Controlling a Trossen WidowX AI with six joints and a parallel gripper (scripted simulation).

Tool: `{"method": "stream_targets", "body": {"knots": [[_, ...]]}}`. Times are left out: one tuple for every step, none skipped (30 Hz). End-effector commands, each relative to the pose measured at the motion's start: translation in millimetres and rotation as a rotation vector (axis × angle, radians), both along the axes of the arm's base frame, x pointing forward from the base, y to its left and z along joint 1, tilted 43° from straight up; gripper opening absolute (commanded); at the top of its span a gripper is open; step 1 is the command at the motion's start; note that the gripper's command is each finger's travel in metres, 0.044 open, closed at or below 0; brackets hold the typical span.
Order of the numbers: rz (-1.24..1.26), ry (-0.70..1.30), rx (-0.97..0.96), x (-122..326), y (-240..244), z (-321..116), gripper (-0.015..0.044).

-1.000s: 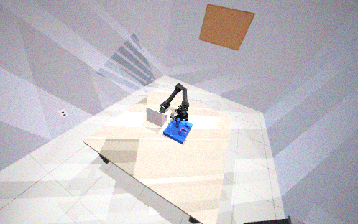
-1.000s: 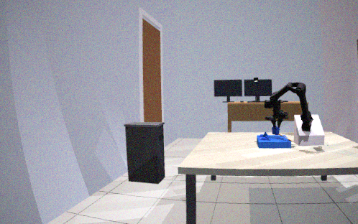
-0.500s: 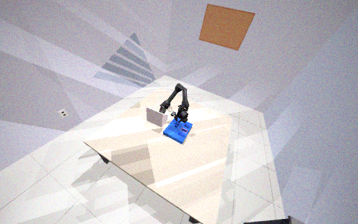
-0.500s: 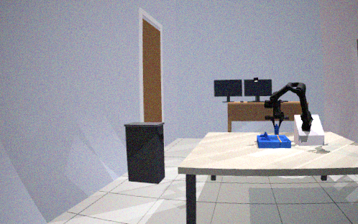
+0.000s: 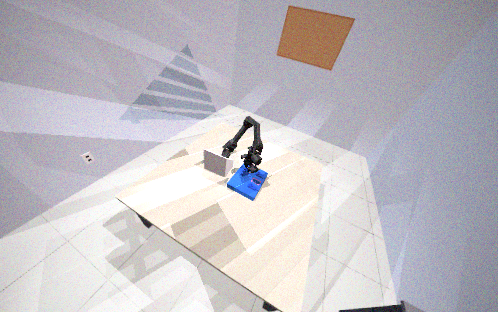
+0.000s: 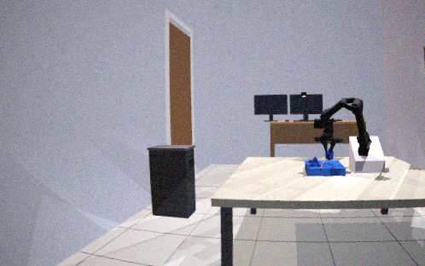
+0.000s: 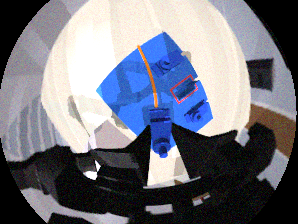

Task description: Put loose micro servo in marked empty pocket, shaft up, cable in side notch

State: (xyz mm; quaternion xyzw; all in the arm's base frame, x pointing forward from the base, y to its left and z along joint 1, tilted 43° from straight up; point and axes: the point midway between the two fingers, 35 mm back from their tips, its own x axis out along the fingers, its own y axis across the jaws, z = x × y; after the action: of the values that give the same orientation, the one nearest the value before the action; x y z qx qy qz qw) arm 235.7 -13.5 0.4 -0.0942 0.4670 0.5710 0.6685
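The blue micro servo (image 7: 160, 131) (image 6: 329, 155) is between the fingertips of my gripper (image 7: 160, 125) (image 6: 328, 152), which is shut on it. Its round output shaft faces up towards the wrist camera. Its orange cable (image 7: 151, 77) (image 6: 323, 164) runs from the far end of the servo out over the blue deck (image 7: 112, 90) (image 6: 326, 171) (image 5: 242, 188). The servo is held above the deck, to the side of the empty pocket (image 7: 185, 89), which has a red outline (image 7: 181, 83). The gap beneath the servo is hard to measure.
Two seated servos flank the pocket: one servo (image 7: 166, 64) on its far side and another servo (image 7: 197, 114) on its near side in the wrist view. A white slanted box (image 6: 367, 165) (image 5: 217, 163) stands beside the deck, near the arm's base, on the wooden table (image 6: 264, 183) (image 5: 195, 200).
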Motion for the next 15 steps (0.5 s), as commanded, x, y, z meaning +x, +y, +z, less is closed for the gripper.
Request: {"method": "stream_targets", "body": {"knots": [[-0.099, 0.089, -0.017, 0.5, -1.3, -0.2, 0.0000], [-0.125, 0.112, -0.020, 0.5, -1.3, -0.2, 0.0000], [-0.150, 0.136, -0.023, 0.5, -1.3, -0.2, 0.0000], [-0.176, 0.159, -0.026, 0.5, -1.3, -0.2, 0.0000], [-0.201, 0.183, -0.029, 0.5, -1.3, -0.2, 0.0000], [-0.227, 0.206, -0.032, 0.5, -1.3, -0.2, 0.0000], [-0.252, 0.230, -0.035, 0.5, -1.3, -0.2, 0.0000], [-0.278, 0.253, -0.038, 0.5, -1.3, -0.2, 0.0000], [-0.304, 0.276, -0.041, 0.5, -1.3, -0.2, 0.0000], [-0.329, 0.300, -0.044, 0.5, -1.3, -0.2, 0.0000], [-0.355, 0.323, -0.047, 0.5, -1.3, -0.2, 0.0000], [-0.380, 0.347, -0.050, 0.5, -1.3, -0.2, 0.0000], [-0.406, 0.370, -0.053, 0.5, -1.3, -0.2, 0.0000], [-0.431, 0.394, -0.056, 0.5, -1.3, -0.2, 0.0000], [-0.457, 0.417, -0.059, 0.5, -1.3, -0.2, 0.0000]]}}
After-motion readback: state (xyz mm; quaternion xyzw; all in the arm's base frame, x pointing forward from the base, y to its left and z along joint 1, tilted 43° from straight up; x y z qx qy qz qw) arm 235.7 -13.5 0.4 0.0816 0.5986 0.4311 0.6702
